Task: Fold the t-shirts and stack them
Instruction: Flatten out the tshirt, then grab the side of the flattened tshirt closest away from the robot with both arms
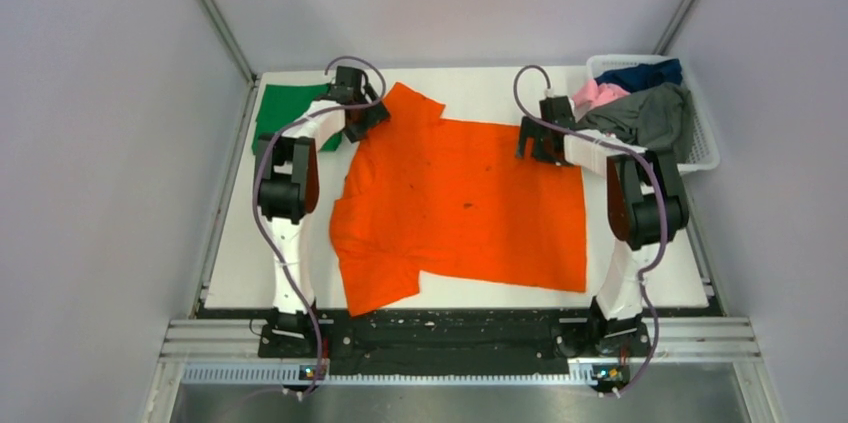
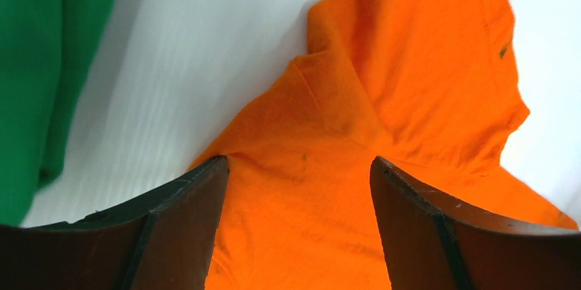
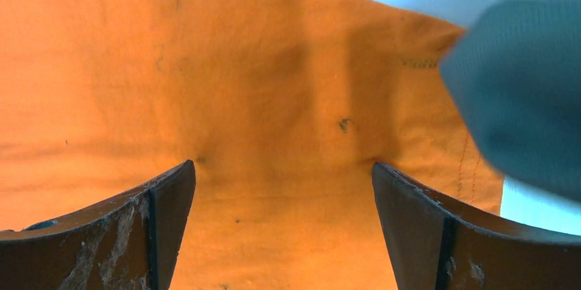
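A bright orange t-shirt (image 1: pixel 465 203) with tiny dark specks lies spread flat on the white table. My left gripper (image 1: pixel 368 117) is at its far-left sleeve and shoulder. In the left wrist view it (image 2: pixel 298 165) stands open, both fingertips down on the orange cloth (image 2: pixel 384 84), which lies creased between them. My right gripper (image 1: pixel 532 146) is at the shirt's far right edge. In the right wrist view it (image 3: pixel 284 166) is also open, tips resting on flat orange cloth (image 3: pixel 205 77). A green t-shirt (image 1: pixel 285 113) lies folded at the back left, seen also as green cloth (image 2: pixel 34 64).
A white lattice basket (image 1: pixel 705 143) stands at the back right corner, holding navy (image 1: pixel 640 73), pink (image 1: pixel 598 93) and grey (image 1: pixel 650 118) t-shirts. Blurred grey cloth (image 3: pixel 521 91) hangs close on the right of the right wrist view. Metal frame rails border the table.
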Controlling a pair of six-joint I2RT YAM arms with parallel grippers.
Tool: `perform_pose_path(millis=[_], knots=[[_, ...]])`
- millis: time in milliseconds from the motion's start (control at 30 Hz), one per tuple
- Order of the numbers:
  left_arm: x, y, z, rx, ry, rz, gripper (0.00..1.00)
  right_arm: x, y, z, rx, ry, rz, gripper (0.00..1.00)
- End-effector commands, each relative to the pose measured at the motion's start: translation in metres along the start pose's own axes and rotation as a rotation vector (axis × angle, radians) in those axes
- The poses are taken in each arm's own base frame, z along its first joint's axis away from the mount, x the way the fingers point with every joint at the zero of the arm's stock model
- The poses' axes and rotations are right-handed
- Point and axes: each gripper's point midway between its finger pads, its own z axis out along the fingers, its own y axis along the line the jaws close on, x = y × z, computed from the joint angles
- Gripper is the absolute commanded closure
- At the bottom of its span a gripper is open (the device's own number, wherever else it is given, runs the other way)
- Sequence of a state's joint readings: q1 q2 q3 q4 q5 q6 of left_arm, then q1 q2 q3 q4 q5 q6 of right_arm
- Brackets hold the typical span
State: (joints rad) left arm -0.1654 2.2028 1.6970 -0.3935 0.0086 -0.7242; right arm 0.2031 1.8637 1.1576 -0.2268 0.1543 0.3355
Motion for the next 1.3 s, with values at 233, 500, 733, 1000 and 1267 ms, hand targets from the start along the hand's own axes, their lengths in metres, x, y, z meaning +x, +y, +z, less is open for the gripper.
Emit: perform_pose_path(millis=[233, 500, 733, 1000, 1267], knots=[[-0.043, 0.003, 0.058, -0.009, -0.004, -0.058, 0.18, -0.066, 0.025, 0.063, -0.042, -0.028, 0.014, 0.01], [-0.086, -0.048, -0.031, 0.123, -0.102, 0.013, 0.08, -0.123, 0.032, -0.006, -0.065, -0.171, -0.011, 0.01], [-0.027, -0.033, -0.168, 0.095, -0.185, 0.047, 0.01, -0.054, 0.022, -0.1, -0.134, -0.227, 0.032, 0.01], [0.158, 0.078, -0.205, -0.146, -0.025, 0.104, 0.01, 0.033, -0.043, -0.141, -0.015, -0.298, 0.247, 0.01], [0.242, 0.16, -0.209, -0.365, 0.111, 0.031, 0.12, 0.031, -0.058, -0.166, -0.022, -0.43, 0.348, 0.01]])
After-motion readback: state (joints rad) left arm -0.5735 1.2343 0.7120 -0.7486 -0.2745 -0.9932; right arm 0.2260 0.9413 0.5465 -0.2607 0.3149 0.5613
